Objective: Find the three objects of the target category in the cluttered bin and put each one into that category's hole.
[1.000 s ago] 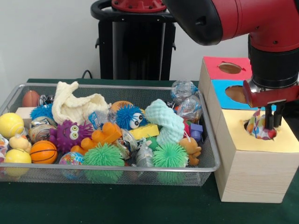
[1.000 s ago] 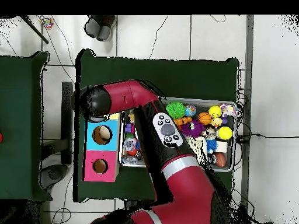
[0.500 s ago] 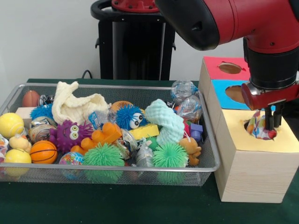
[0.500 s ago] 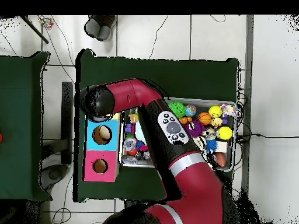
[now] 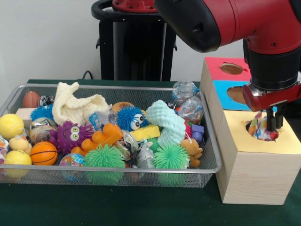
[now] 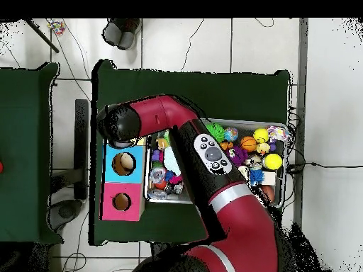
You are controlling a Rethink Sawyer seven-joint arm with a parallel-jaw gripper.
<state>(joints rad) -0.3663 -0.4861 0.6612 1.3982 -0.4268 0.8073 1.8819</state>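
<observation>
Over yellow hole: colourful item (image 5: 261, 128) sits half sunk in the opening, at its drop spot.
Claw (image 5: 273, 123): fingers straddle the item from above; pinching or let go, cannot tell.
Yellow box (image 5: 256, 162): nearest of three, beside wire bin (image 5: 212, 155).
Bin: toy clutter left to search.
Desk (image 5: 117, 207): green cloth.
</observation>
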